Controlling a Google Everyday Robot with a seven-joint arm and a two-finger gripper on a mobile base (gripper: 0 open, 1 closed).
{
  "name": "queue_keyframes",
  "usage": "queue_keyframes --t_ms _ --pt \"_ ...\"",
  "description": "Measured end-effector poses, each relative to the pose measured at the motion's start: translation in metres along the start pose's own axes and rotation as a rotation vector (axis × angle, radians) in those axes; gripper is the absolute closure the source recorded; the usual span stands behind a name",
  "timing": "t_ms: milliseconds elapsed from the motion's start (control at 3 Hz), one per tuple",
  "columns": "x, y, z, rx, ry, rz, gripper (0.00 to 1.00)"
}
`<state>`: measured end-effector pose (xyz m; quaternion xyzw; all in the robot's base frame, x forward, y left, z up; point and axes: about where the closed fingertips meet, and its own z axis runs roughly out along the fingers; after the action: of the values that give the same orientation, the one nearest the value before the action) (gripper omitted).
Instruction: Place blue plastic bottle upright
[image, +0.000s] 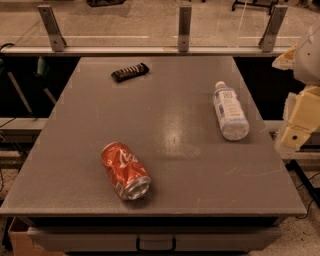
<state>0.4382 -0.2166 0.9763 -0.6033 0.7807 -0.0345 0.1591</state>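
Observation:
The blue plastic bottle (230, 111) lies on its side on the right part of the grey table (170, 130). It is clear, with a white label with bluish print, and its white cap (220, 85) points toward the far edge. My gripper (296, 134) is at the end of the cream-coloured arm at the right edge of the view, beyond the table's right side. It is apart from the bottle, to its right, and holds nothing that I can see.
A dented red soda can (125, 170) lies on its side at the front left. A dark snack packet (130, 72) lies at the far left. A glass railing with metal posts (184, 27) runs behind the table.

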Motion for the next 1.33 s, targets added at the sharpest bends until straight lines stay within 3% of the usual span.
queue_keyframes --t_ms 333,667,1000,1333 --pt "-0.001 0.0 -0.001 0.002 -0.001 0.0 0.0" --pt "-0.018 -0.02 0.01 -0.001 -0.016 0.04 0.0" --pt "-0.036 -0.071 0.039 0.01 -0.026 0.172 0.0" --pt "-0.051 -0.112 0.069 0.009 -0.036 0.349 0.0"
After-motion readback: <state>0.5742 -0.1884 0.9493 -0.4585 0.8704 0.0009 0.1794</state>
